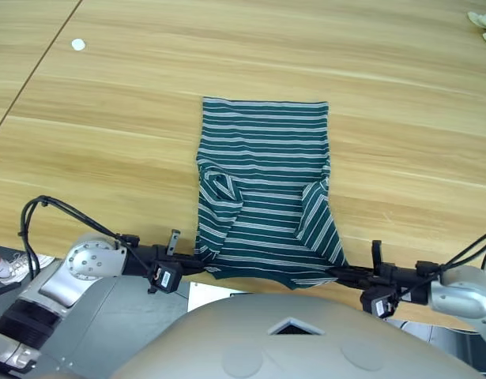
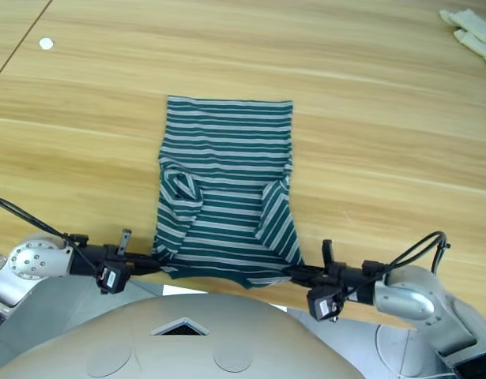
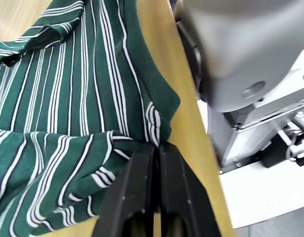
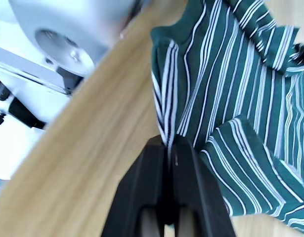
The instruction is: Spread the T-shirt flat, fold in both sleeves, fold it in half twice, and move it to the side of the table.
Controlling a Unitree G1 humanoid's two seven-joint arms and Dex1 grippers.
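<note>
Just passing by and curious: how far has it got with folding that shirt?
Done: the shirt lies flat on the table with both sleeves tucked in. In hand: the left gripper and right gripper each pinch a near corner. Left: both halvings, then moving it aside.

Shirt corners: pinched fabric of the green white-striped cotton T-shirt [image 1: 262,189] is hidden inside my left claw [image 3: 156,146] and right claw [image 4: 169,141].
Pale crumpled cloth [image 1: 484,28], far right: cut by frame edge.
Small white round spot [image 1: 77,45]: too small to identify.
</note>
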